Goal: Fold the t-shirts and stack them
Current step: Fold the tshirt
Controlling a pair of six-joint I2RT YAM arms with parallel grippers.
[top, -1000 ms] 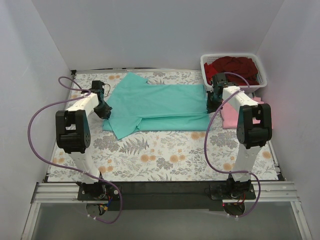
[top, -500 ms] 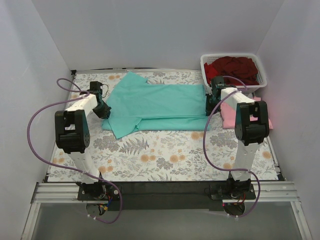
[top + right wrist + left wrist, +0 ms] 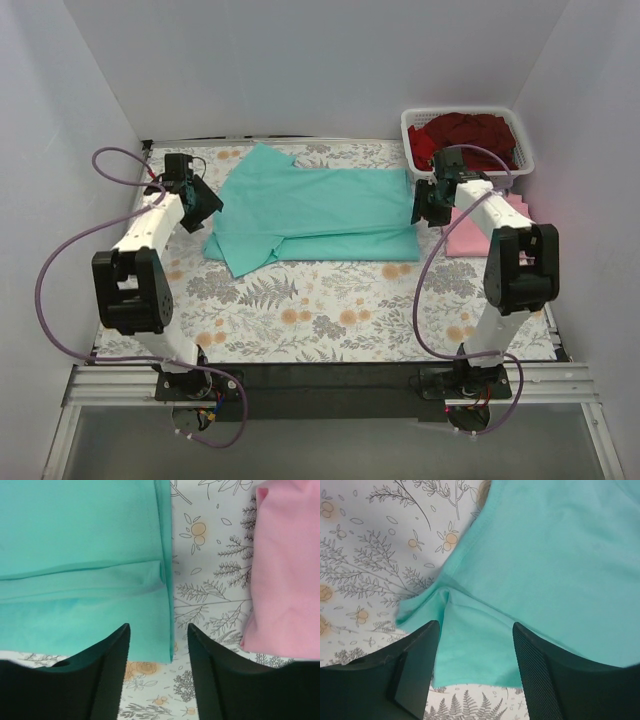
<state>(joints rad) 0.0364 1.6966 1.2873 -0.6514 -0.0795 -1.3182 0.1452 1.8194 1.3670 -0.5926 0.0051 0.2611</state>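
At the near edge of the floral surface (image 3: 330, 300) the two arms stood on their bases and reached toward the far half. There the teal-green t-shirt (image 3: 315, 210) lay partly folded, long side running left to right, a sleeve sticking out at its near left corner. The left end effector (image 3: 203, 205) hung at the shirt's left edge, fingers spread and gripping nothing. Its wrist view showed the sleeve seam below the gap. The right end effector (image 3: 424, 205) was likewise spread wide, empty, over the shirt's folded right edge. Just right of it, apart from the teal cloth, lay the light pink t-shirt (image 3: 482, 228). In the far right corner the white basket (image 3: 409, 135) held the dark red t-shirts (image 3: 465, 135).
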